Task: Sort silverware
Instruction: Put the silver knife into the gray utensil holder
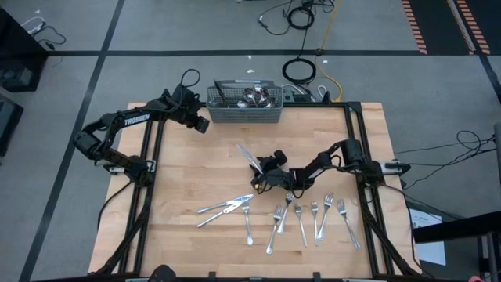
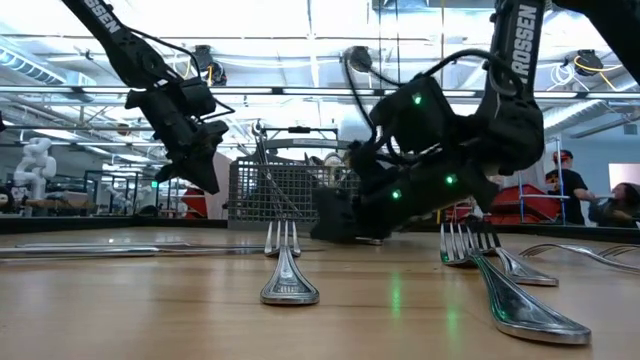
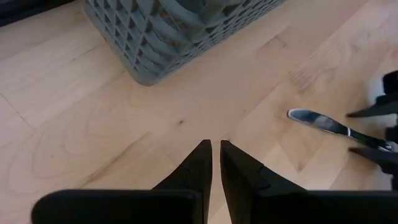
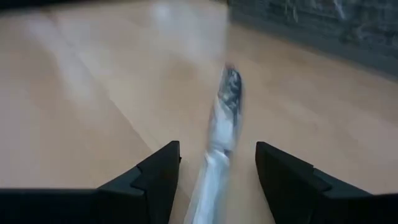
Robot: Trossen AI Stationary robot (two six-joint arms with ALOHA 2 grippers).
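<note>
A table knife (image 1: 248,156) lies flat on the wooden table (image 1: 188,172), its blade toward the far left. My right gripper (image 4: 217,149) is low over the table, open, with one finger on each side of the knife's handle (image 4: 211,180); I see gaps on both sides. My left gripper (image 1: 202,124) hovers above the table by the left end of the grey mesh basket (image 1: 244,110), shut and empty (image 3: 216,146). Several forks (image 1: 313,219) lie in a row near the front edge, and two knives with a fork (image 1: 223,207) lie to their left.
The basket (image 3: 168,37) stands at the table's far edge with spoons (image 1: 258,95) in it. Bare wood lies between the basket and the knife (image 3: 326,124). Cables run over the floor behind the table. People show far off in the room (image 2: 570,185).
</note>
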